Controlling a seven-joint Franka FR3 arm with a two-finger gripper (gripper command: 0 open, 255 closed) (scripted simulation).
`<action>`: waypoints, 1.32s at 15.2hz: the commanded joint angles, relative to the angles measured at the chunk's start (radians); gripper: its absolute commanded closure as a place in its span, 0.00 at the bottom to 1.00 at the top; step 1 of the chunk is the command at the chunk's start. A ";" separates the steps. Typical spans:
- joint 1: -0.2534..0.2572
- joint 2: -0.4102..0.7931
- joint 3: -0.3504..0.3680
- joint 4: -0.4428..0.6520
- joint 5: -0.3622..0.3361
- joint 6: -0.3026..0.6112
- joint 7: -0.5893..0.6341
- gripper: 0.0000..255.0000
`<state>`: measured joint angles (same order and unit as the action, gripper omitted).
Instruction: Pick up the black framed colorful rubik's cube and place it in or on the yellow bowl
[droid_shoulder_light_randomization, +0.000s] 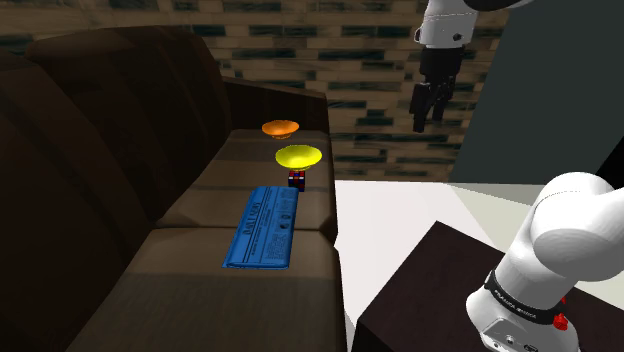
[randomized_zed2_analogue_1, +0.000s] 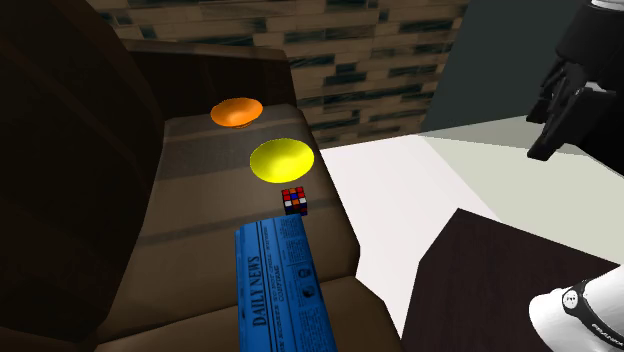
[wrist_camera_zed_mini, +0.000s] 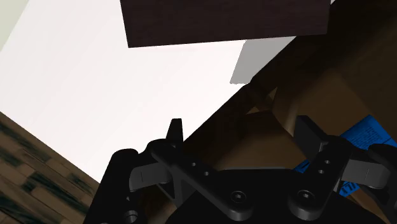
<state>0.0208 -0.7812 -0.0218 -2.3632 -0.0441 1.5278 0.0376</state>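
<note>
The black gripper (wrist_camera_zed_mini: 240, 125) has its two fingers spread apart with nothing between them, which I judge suits an approach not yet begun. It hangs high over the pale floor, well apart from the brown sofa (droid_shoulder_light_randomization: 120, 180). The rubik's cube (droid_shoulder_light_randomization: 297, 179) sits on the seat cushion, between the yellow bowl (droid_shoulder_light_randomization: 298, 156) just beside it and a blue newspaper (droid_shoulder_light_randomization: 263, 227), so the carry should be short. An orange bowl (droid_shoulder_light_randomization: 280, 128) lies beyond.
</note>
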 joint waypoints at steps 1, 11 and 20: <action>0.000 0.000 0.000 0.000 0.000 0.000 0.000 0.00; 0.028 0.320 -0.018 0.026 0.002 0.308 -0.058 0.00; 0.050 0.651 -0.021 0.167 0.019 0.510 -0.115 0.00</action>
<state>0.0684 -0.1671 -0.0435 -2.2092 -0.0274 2.0123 -0.0713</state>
